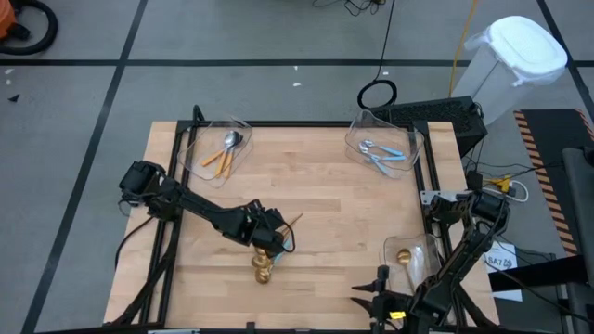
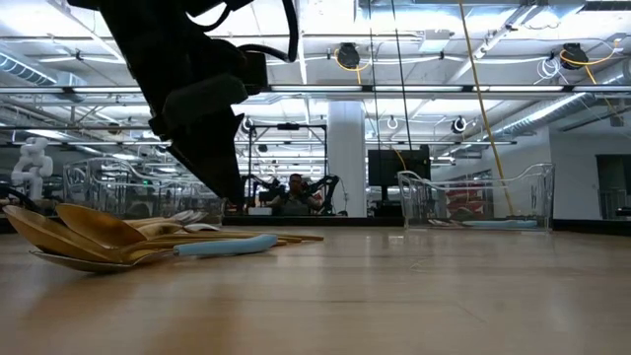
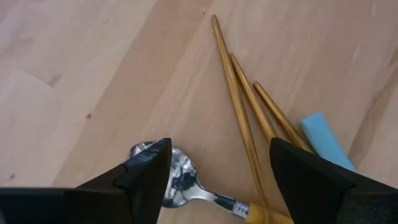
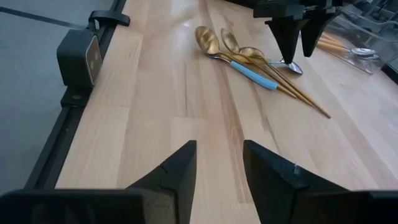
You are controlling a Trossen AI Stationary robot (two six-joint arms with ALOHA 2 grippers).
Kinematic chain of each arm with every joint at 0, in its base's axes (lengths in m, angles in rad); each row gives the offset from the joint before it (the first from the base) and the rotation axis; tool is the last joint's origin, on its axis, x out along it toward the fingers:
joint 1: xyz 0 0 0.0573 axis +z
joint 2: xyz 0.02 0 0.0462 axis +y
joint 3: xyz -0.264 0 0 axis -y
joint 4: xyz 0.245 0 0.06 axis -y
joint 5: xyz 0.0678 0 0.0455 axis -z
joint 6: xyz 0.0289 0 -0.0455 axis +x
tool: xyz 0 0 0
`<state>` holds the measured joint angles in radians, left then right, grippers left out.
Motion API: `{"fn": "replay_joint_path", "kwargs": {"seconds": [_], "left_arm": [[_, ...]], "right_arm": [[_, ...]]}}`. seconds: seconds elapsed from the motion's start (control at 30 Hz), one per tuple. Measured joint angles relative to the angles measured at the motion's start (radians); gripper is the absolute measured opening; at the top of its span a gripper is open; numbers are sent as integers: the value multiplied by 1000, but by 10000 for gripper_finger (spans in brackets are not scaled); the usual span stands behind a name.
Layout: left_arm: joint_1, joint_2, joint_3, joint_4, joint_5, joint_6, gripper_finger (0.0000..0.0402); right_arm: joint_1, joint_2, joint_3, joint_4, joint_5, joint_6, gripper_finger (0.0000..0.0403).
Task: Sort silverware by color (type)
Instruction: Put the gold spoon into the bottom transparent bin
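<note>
A small heap of spoons (image 4: 249, 59) is seen near the front middle of the wooden surface (image 1: 325, 204): three all-gold ones with long thin gold handles fanned out together, one silver-bowled spoon with a light blue handle (image 4: 252, 70) lying among them, and one silver-bowled spoon (image 3: 180, 177) whose shiny bowl rests just beside the gold handles, with a bit of orange showing at its neck. The left gripper (image 3: 214, 168) is held directly over this heap, its fingers spread wide with nothing between them, the silver bowl being framed by them in the left wrist view. Bare wood is left all around the heap, broadest toward the centre and the far side of the surface. Three clear bins are counted on the surface: one at the far left corner (image 1: 218, 148) holding orange-handled spoons, about three as far as can be told; one at the far right corner (image 1: 385, 148) holding blue-handled spoons, about three; and one by the front right edge (image 1: 413, 255) holding something gold, its count not being clear. The right gripper (image 4: 217, 165) is parked low over the front edge, near the right corner, its fingers partly apart and nothing held.
</note>
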<state>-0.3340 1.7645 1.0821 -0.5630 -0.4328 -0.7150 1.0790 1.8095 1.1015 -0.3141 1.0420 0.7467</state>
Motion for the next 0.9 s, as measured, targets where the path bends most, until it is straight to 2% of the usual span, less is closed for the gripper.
{"fn": "replay_joint_path", "kwargs": {"seconds": [0.5,0.9], "left_arm": [[-15,1,0,15,-16,14,192],[-15,119,2,26,-1,30,184]], "right_arm": [[0,0,0,19,0,0,128],[0,0,0,24,-1,-4,128]]}}
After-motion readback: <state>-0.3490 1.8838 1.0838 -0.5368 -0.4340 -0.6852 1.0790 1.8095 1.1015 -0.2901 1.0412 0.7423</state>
